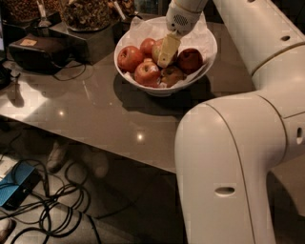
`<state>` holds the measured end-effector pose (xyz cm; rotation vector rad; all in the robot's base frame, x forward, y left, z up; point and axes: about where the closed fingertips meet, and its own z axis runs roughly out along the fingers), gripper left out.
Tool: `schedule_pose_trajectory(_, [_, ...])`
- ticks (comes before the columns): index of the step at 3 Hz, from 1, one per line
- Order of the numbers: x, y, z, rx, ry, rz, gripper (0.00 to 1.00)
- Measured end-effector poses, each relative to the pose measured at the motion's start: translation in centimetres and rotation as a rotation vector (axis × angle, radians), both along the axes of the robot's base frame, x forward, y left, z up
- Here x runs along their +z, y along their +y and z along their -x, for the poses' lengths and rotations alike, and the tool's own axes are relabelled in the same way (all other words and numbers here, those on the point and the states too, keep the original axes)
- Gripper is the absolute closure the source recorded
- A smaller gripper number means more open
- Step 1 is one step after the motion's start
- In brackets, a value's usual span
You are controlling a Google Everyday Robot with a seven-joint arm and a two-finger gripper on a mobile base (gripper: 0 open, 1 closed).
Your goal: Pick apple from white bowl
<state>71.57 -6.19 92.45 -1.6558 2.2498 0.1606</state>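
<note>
You have the pincer (164, 61) down inside the white bowl (138, 86), over the middle of the fruit pile, with its pale tip pointing down and slightly left. Whether it is wide, narrow or holding anything cannot be told from this view. The wrist housing above it sits over the bowl's far rim.

The apple (155, 53), red with a yellow-green patch, lies at the centre of the bowl, directly behind the pincer. Only a strip of it shows to the left of the tip. The tip appears to be against it, but contact cannot be confirmed.

Around it lie a red apple at the left (129, 58), a red apple at the back (147, 45), a red apple at the front (147, 74), a dull yellowish apple (171, 75) at the front right and a deep red apple (189, 59) at the right. Crinkled white paper (202, 38) lines the bowl.

The bowl stands on the grey desk (95, 109), near its far edge. To the left of it on the desk are a dark box (35, 50) and a glass jar (86, 12) of brown contents. The white arm (238, 167) fills the right foreground. Black cables (52, 214) and a blue object (16, 186) lie on the floor below the desk.
</note>
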Motion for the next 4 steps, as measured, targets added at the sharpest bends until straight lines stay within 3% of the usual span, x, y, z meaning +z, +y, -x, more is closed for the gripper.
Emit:
schedule_pose_trajectory(2, [0.0, 0.0, 0.0, 0.000, 0.000, 0.000, 0.84])
schedule_pose_trajectory(3, [1.9, 0.0, 0.4, -0.002, -0.038, -0.037, 1.00])
schedule_pose_trajectory(4, [4.4, -0.2, 1.9, -0.013, -0.043, -0.097, 1.00])
